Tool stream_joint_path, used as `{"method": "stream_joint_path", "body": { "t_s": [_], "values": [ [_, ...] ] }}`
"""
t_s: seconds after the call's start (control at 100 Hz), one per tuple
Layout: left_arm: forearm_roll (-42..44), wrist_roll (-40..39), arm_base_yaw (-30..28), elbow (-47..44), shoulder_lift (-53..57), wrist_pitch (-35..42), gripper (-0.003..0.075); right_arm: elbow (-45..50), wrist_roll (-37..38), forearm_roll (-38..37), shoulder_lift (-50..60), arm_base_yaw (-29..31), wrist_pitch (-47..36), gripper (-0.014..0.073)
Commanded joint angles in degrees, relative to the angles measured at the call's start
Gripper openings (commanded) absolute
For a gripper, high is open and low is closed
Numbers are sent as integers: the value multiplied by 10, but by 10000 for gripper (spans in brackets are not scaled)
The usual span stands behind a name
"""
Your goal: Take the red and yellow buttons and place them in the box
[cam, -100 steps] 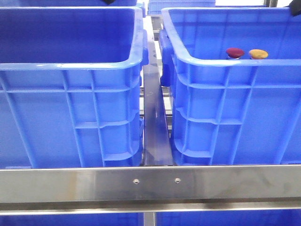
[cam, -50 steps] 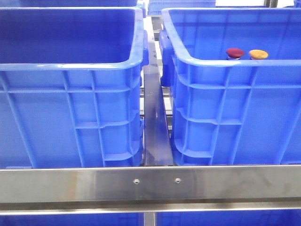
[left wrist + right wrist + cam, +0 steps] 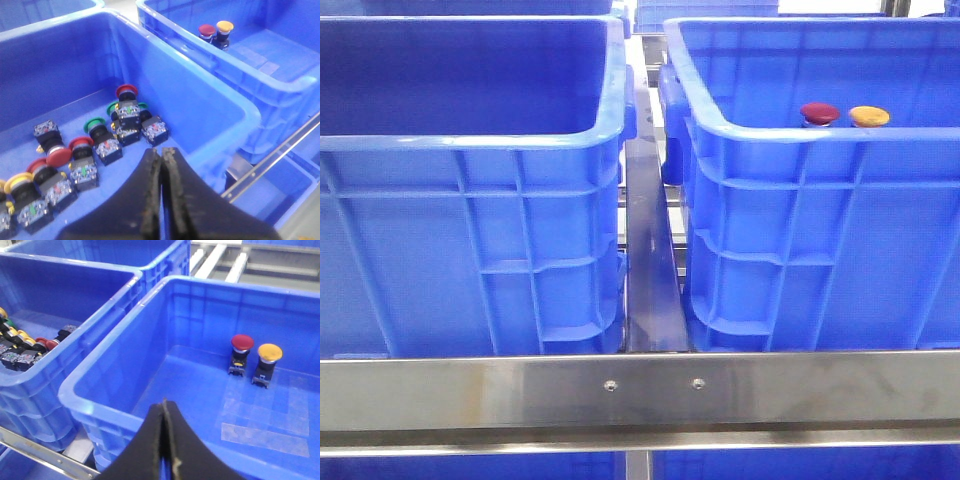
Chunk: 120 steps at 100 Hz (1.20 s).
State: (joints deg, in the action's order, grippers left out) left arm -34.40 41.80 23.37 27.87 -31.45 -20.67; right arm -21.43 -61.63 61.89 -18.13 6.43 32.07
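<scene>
The red button (image 3: 819, 112) and the yellow button (image 3: 869, 116) stand upright side by side inside the right blue crate (image 3: 800, 130). They also show in the right wrist view, red (image 3: 242, 354) and yellow (image 3: 268, 363), and in the left wrist view, red (image 3: 207, 32) and yellow (image 3: 224, 28). My left gripper (image 3: 163, 152) is shut and empty above the left crate (image 3: 150, 50). My right gripper (image 3: 164, 405) is shut and empty above the right crate's near rim. Neither gripper shows in the front view.
The left crate (image 3: 470, 140) holds several loose push buttons with red, green and yellow caps (image 3: 95, 145). A steel rail (image 3: 640, 390) crosses in front of both crates. More blue crates stand behind and below.
A dark shape at the front view's top edge has left the view. The buttons and crates have not moved.
</scene>
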Motion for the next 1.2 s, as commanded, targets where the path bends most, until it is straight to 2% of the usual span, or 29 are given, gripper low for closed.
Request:
{"method": "stream_joint_path", "body": {
  "t_s": [0.0,0.21,0.9,0.97,1.02,1.14,1.19],
  "values": [
    [-18,-6,0,-11,40,40,-20,-2,-5,27,27,3,-20,-64],
    [-18,-6,0,-24,87,35,-20,4,-5,32,50,3,-15,-64],
    [-18,-6,0,-24,86,35,-20,4,-5,32,50,3,-15,-64],
    [-9,-9,-8,-34,91,56,-20,4,-5,32,50,3,-15,-64],
    [22,-40,-23,-40,100,69,-20,4,-5,32,50,3,-15,-64],
    [172,-240,-65,-56,121,75,-20,4,-5,32,50,3,-15,-64],
    [229,-291,-87,-67,133,87,-20,4,-5,32,50,3,-15,-64]
  ]
}}
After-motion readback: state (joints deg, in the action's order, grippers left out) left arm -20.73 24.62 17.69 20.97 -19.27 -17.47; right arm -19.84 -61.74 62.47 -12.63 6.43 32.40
